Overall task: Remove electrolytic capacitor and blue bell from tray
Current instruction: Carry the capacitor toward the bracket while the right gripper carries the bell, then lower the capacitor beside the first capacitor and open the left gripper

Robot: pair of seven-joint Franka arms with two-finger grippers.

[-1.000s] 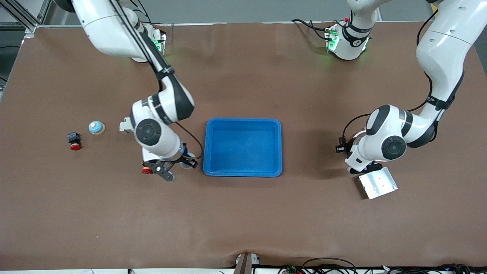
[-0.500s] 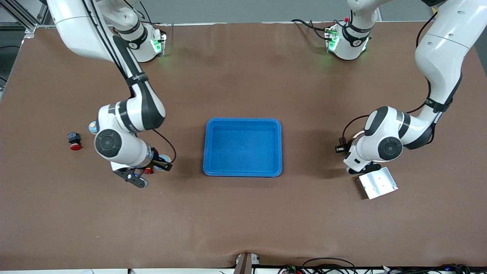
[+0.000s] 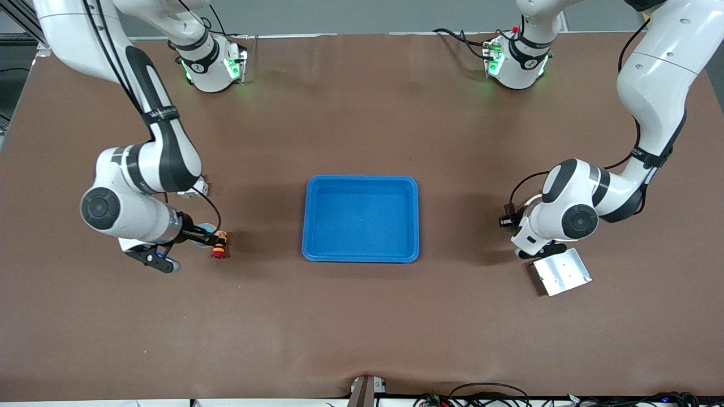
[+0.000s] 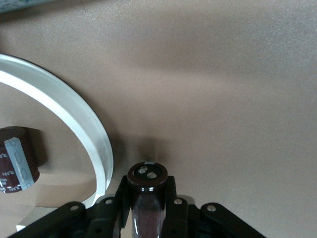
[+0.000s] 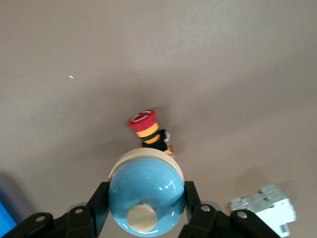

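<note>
**Both parts out of the tray, both in hand**

I see the shallow bright-blue rectangular plastic tray point(image 3: 361, 219) empty at mid-table. My right gripper point(image 5: 146, 210) is clamped on the glossy pale-blue dome-shaped bell with its cream rim point(image 5: 145, 195), well above the table toward the right arm's end. My left gripper point(image 4: 147, 210) is closed on the dark brown cylindrical electrolytic capacitor point(image 4: 147, 191), over the table beside the small silver metal plate point(image 3: 561, 272).

The risks, as I judge them: the bell's smooth curved shell could slip or roll on release, and it hangs just beside a red-capped push-button switch point(image 5: 147, 128) and near a white plastic block point(image 5: 264, 210), so a careless drop could knock them.

The capacitor's long axis runs along the fingers, its terminal end pointing outward from the jaws. The bell's dome faces the wrist camera.
</note>
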